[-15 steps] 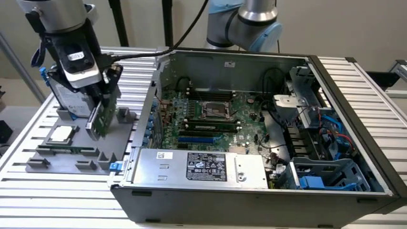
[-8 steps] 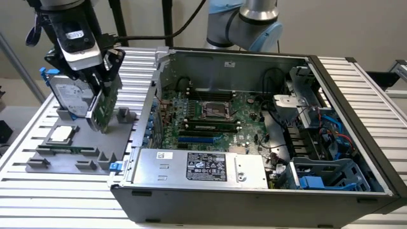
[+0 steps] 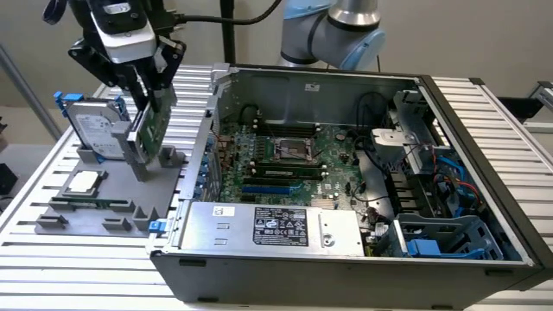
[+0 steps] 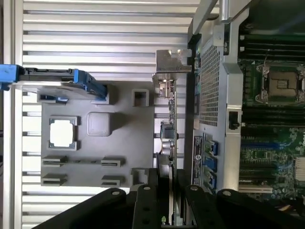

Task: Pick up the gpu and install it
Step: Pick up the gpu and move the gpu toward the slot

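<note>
Green gpu [image 3: 149, 133] is being clamped by its top edge in gripper [image 3: 147, 94], standing upright at grey holder [image 3: 112, 210], left of case [image 3: 346, 275].

Green gpu [image 3: 151, 124], silver bracket [image 4: 171, 62]; grey tray [image 3: 112, 208] (striped white table [image 3: 87, 259]); blue-railed silver hard drive [image 3: 90, 126]

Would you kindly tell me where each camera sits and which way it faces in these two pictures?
Exterior view: raised off the arm, looking down on the open grey computer case; the grey-blue robot arm and black gripper show.
Wrist view: on the wrist, looking along the gripper's black fingers down onto the grey parts tray.
Shared: the thin green gpu card with a silver end bracket, clamped in the gripper, plus tray and case.
</note>
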`<action>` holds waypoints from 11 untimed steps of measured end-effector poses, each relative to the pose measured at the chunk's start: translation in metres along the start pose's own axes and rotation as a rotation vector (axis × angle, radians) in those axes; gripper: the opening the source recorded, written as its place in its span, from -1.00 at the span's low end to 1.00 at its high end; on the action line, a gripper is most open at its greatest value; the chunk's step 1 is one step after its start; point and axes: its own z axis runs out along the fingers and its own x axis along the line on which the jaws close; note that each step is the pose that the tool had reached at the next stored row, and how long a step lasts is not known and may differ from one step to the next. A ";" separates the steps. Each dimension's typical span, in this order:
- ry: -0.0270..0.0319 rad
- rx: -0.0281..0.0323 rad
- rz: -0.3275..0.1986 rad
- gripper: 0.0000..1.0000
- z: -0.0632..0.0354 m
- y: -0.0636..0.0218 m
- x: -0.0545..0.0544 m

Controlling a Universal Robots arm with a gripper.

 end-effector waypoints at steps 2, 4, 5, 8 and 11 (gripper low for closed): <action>0.0011 0.0000 0.000 -1.00 -0.0090 0.0003 -0.007; 0.0022 0.0001 0.000 -1.00 -0.0178 0.0006 -0.015; 0.0028 0.0000 0.000 -1.00 -0.0224 0.0008 -0.019; 0.0052 0.0005 0.000 -1.00 -0.0356 0.0013 -0.032; 0.0068 0.0013 0.000 -1.00 -0.0416 0.0016 -0.045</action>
